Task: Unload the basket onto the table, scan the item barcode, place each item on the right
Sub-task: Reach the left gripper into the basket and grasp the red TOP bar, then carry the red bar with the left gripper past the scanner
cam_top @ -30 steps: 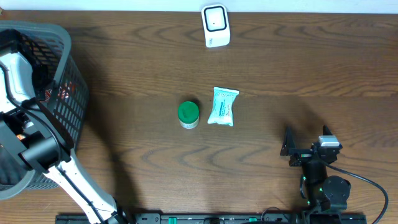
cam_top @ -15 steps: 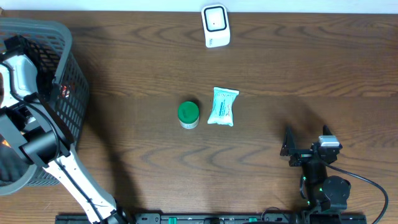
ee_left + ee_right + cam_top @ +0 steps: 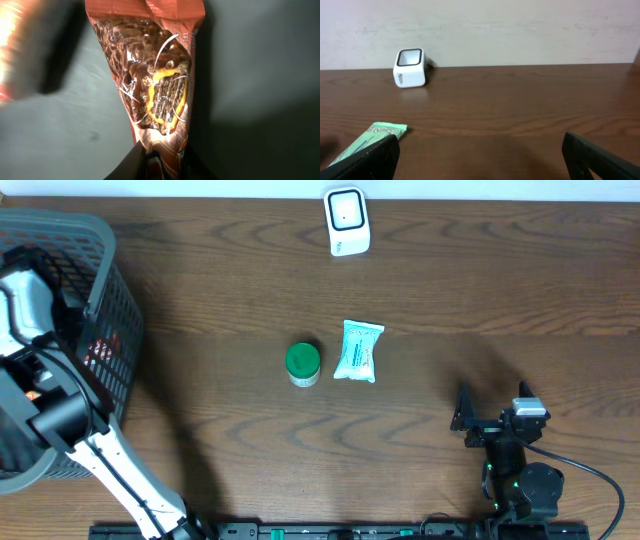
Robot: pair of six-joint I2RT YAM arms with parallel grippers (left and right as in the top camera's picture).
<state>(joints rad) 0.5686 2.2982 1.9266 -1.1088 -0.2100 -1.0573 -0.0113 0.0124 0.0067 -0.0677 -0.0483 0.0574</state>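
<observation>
Dark wood desk [image 3: 420, 290] fills the overhead view. You see the scanner [image 3: 347, 220] at 12 o'clock, its window facing up, ready for a barcode. A green-lidded jar [image 3: 303, 363] and a packet [image 3: 359, 351] lie side by side at centre, with neither arm near them. At 9 o'clock your left arm [image 3: 60, 415] dips into the basket [image 3: 112, 290], because that is where the item lies. Your right hand [image 3: 493, 408] rests near 5 o'clock, clear of the path to the scanner.

From the left wrist, your left hand [image 3: 161, 160] is pinching the lower end of a snack bag [image 3: 160, 85] against the grey basket floor. An end pinch should let the bag hang flat for scanning. No barcode shows on this face.

From the right wrist, the right fingers [image 3: 367, 157] stand spread and hold nothing. They face the scanner at 11 o'clock and the packet at 8 o'clock.
</observation>
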